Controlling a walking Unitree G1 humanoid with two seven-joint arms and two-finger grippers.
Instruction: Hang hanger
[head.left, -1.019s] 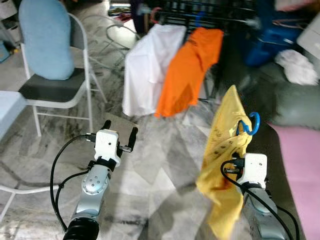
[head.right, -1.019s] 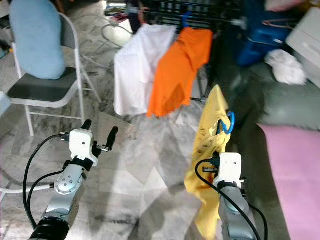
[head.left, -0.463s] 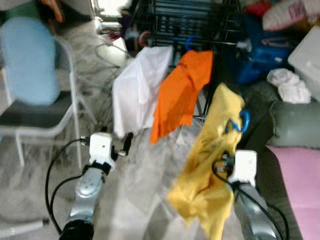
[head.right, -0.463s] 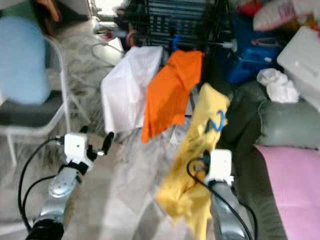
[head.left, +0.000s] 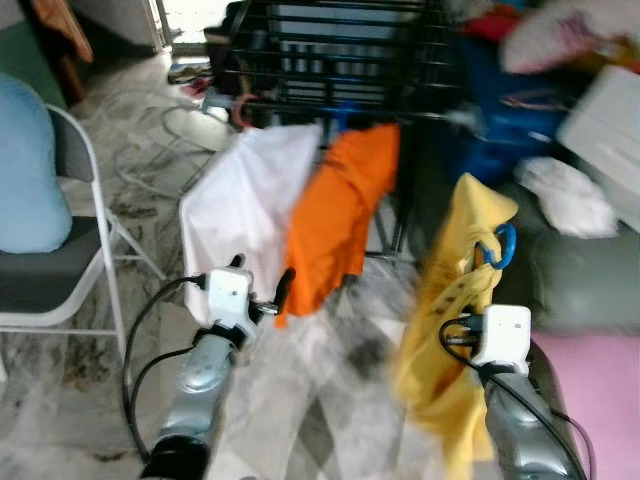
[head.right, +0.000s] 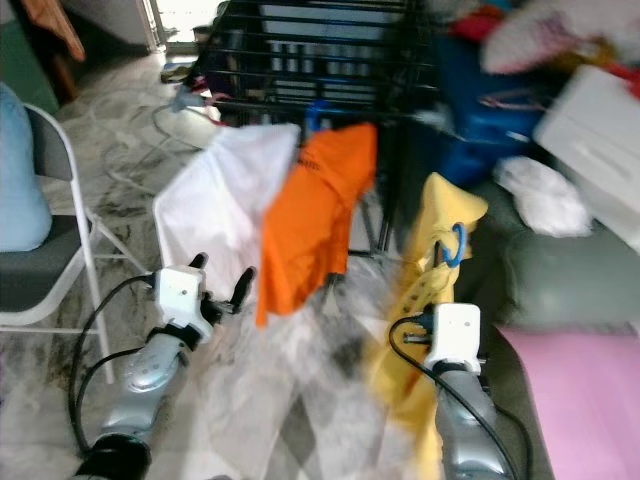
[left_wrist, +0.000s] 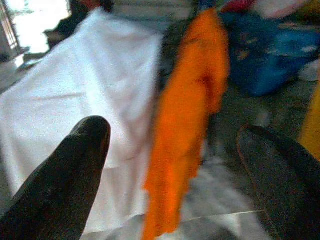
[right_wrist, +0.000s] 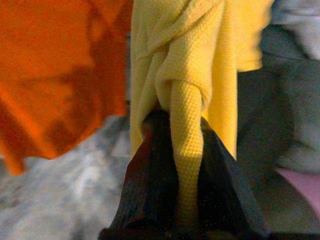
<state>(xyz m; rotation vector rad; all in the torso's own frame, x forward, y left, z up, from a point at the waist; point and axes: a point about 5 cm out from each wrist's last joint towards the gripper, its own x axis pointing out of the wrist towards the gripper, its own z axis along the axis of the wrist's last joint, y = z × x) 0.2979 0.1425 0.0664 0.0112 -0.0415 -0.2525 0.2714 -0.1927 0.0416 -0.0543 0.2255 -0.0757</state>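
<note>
Rack (head.left: 330, 50) now nearer w/ camera shift. Blurry; hanger (head.left: 497, 245) mostly hidden in yellow shirt (head.left: 455, 330), right gripper (right_wrist: 175, 150) clamping it. Left gripper (head.left: 262, 290) jaws apart.

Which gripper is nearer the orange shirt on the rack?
Left. The left gripper sits open just beside the orange shirt; the right gripper, clamping the yellow shirt, is farther off.

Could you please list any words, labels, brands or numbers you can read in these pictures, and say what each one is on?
None can be read.
Orange shirt: a dark mark near the collar, too blurred to read.
Yellow shirt, held in the right claw with its blue hanger: faint dark specks, too blurred to read.
White shirt: no print visible.
</note>
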